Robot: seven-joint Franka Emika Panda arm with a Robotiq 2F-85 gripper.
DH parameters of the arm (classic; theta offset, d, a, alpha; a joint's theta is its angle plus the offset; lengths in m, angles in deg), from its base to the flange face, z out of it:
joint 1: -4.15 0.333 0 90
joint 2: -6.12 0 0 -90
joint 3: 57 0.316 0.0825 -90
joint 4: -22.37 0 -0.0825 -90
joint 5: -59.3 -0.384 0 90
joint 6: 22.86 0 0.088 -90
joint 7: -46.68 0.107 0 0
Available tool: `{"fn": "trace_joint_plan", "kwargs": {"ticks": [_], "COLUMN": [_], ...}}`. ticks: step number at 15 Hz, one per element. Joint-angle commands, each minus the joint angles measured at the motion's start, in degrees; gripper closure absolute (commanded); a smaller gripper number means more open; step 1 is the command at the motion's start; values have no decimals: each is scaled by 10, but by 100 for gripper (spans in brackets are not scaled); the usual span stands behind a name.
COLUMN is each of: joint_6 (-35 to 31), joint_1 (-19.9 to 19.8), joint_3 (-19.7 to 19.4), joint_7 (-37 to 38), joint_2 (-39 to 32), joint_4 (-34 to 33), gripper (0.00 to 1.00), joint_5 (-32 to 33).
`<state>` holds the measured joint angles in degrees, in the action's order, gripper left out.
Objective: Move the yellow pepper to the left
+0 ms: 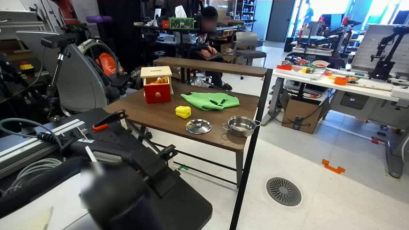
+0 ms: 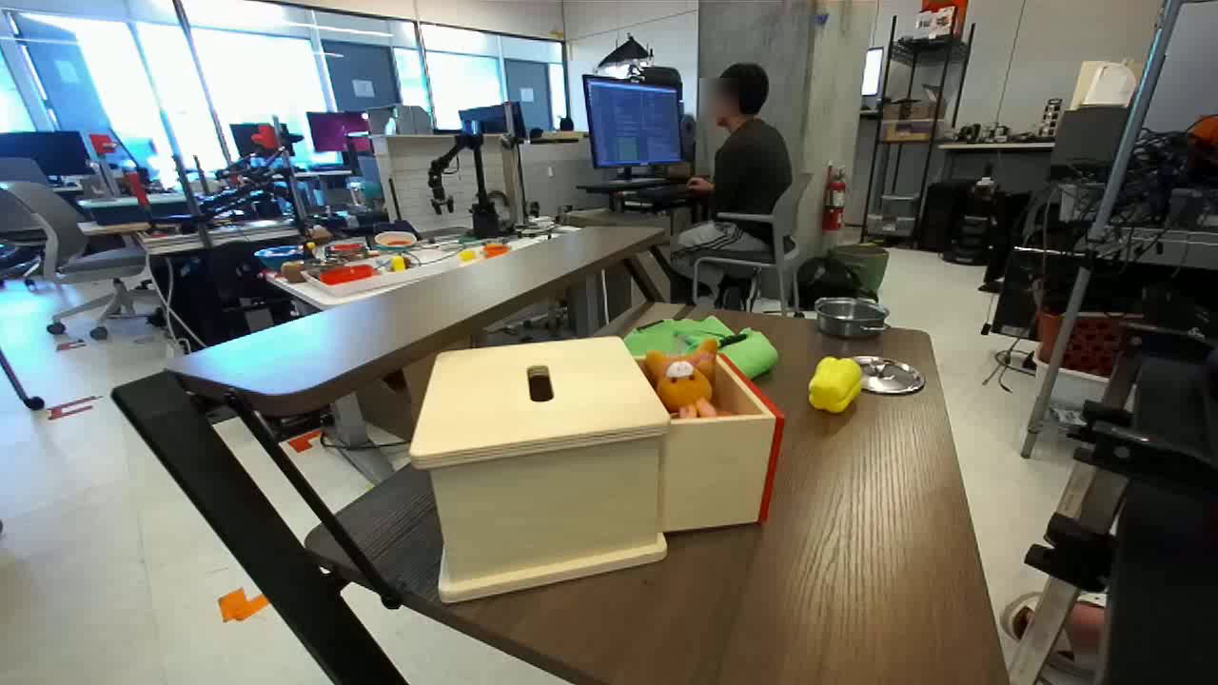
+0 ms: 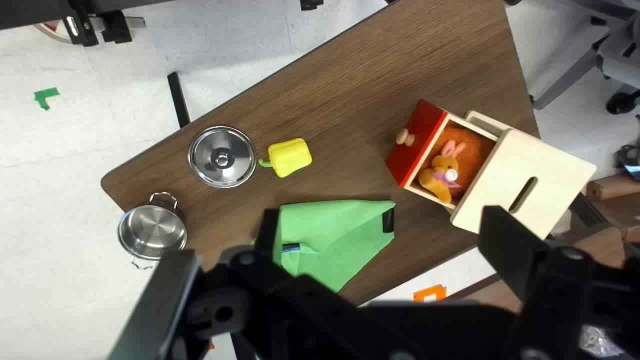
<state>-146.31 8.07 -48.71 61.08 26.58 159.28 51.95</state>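
Observation:
The yellow pepper [image 3: 290,157] is small, rounded and bright yellow with a green stem. It lies on its side on the brown table [image 3: 345,115], between the metal lid and the wooden box. It also shows in both exterior views [image 1: 183,112] [image 2: 835,384]. My gripper [image 3: 382,214] is open, with its two black fingers wide apart and nothing between them. It hangs above the table, and the pepper lies beyond the fingertips, up and left in the wrist view. The gripper does not show in the exterior views.
A metal lid [image 3: 222,157] lies beside the pepper's stem. A metal pot [image 3: 152,232] stands near the table corner. A green cloth [image 3: 335,235] with dark pens lies nearby. A wooden box [image 3: 530,180] has its red-fronted drawer open with a plush toy [image 3: 442,172] inside. A raised shelf [image 1: 211,65] runs along one table side.

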Motion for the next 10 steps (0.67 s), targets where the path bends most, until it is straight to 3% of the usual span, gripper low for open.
{"fn": "trace_joint_plan", "kwargs": {"ticks": [1,2,10], "joint_6": [1,1,-144], "joint_1": [3,3,-21], "joint_3": [-3,-3,29], "joint_7": [1,1,255], "joint_2": [0,0,-174], "joint_4": [-1,-1,-22], "gripper": [0,0,0], "joint_5": [1,1,87]}}
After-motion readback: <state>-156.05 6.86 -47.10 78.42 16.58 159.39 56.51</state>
